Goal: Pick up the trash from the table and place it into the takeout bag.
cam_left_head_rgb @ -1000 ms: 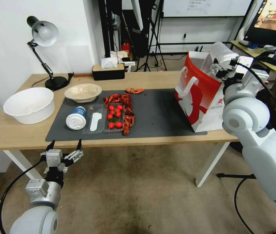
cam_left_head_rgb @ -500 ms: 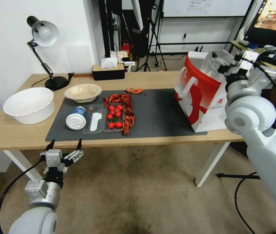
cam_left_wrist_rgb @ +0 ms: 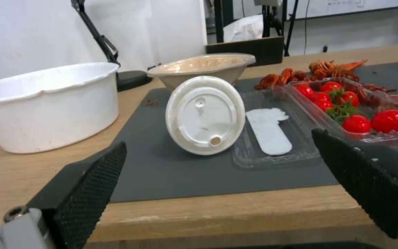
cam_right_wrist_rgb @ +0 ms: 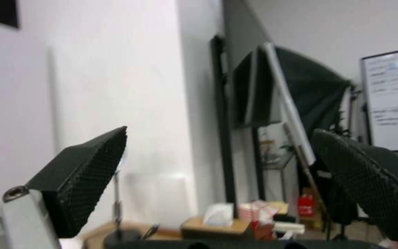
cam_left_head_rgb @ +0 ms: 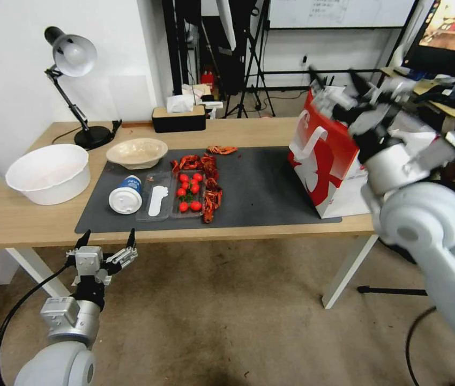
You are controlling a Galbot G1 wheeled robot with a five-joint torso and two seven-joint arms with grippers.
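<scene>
The white-lidded blue tub (cam_left_head_rgb: 126, 195) (cam_left_wrist_rgb: 205, 114) lies on its side on the dark mat (cam_left_head_rgb: 270, 187), lid toward the front edge. Behind it sits the beige paper bowl (cam_left_head_rgb: 136, 151) (cam_left_wrist_rgb: 204, 67). The red-and-white takeout bag (cam_left_head_rgb: 326, 161) stands on the table (cam_left_head_rgb: 23, 220) at the mat's right end. Above the bag's open top hovers my right gripper (cam_left_head_rgb: 340, 88) (cam_right_wrist_rgb: 219, 131), open and holding nothing. My left gripper (cam_left_head_rgb: 104, 246) (cam_left_wrist_rgb: 217, 138) hangs open just in front of the table's front edge, facing the tub.
A clear tray of cherry tomatoes (cam_left_head_rgb: 188, 192), red crayfish shells (cam_left_head_rgb: 211, 198) and a clear lid with a white spoon (cam_left_head_rgb: 156, 201) lie mid-mat. A big white bowl (cam_left_head_rgb: 49, 172), desk lamp (cam_left_head_rgb: 74, 59) and tissue box (cam_left_head_rgb: 178, 118) stand at left and back.
My right arm has swung left and up from the bag's far side to above its opening. The left arm and the table items have not moved.
</scene>
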